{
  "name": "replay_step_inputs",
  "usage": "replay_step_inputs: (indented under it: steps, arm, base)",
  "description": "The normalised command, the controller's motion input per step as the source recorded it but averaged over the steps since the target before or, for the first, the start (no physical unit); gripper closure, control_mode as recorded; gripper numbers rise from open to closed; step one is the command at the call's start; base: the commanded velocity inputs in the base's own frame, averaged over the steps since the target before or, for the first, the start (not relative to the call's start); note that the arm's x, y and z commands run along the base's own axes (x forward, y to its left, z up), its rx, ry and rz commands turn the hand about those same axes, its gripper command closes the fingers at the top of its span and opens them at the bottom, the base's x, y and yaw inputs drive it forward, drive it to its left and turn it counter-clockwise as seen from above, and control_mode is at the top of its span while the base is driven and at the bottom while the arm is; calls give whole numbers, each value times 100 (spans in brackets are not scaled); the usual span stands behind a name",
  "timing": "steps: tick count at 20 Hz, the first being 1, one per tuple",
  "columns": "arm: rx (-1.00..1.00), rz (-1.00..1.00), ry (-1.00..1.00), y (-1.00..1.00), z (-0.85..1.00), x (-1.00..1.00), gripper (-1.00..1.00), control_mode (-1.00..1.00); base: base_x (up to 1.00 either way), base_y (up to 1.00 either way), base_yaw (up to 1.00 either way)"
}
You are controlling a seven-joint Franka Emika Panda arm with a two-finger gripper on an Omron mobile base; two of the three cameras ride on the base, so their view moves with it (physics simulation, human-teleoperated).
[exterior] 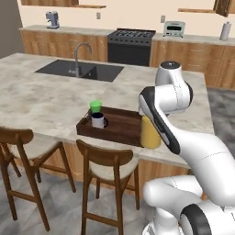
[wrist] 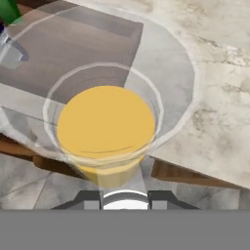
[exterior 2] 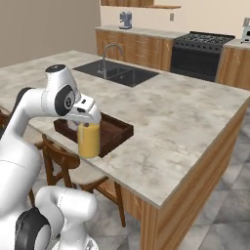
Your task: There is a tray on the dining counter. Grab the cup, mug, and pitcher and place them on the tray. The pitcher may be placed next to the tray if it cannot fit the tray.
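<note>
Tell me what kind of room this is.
A home kitchen, rendered: a long beige marbled stone island counter with an inset dark sink and curved faucet, a black stove between wooden cabinets, and wooden stools.

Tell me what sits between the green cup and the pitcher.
In the left base view, the white mug stands beside the cup; past it, bare tray floor runs to the pitcher.

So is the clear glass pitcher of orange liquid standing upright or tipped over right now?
Upright. The clear glass pitcher stands vertical at the dark brown wooden tray's near end, and its orange liquid surface looks level in the hand view.
</note>
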Motion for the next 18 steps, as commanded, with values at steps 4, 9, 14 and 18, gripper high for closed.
replay_step_inputs:
  steps: [4,9,14,18]
  arm:
    - [0,0,0,0,0,0,100,100]
    - [0,0,0,0,0,0,100,100]
    - [0,0,0,0,0,0,100,100]
    - [0,0,0,0,0,0,100,100]
  base:
    - [29,42,-18]
    - [34,-4,-4]
    - [47,-10,0]
    - [65,-5,0]
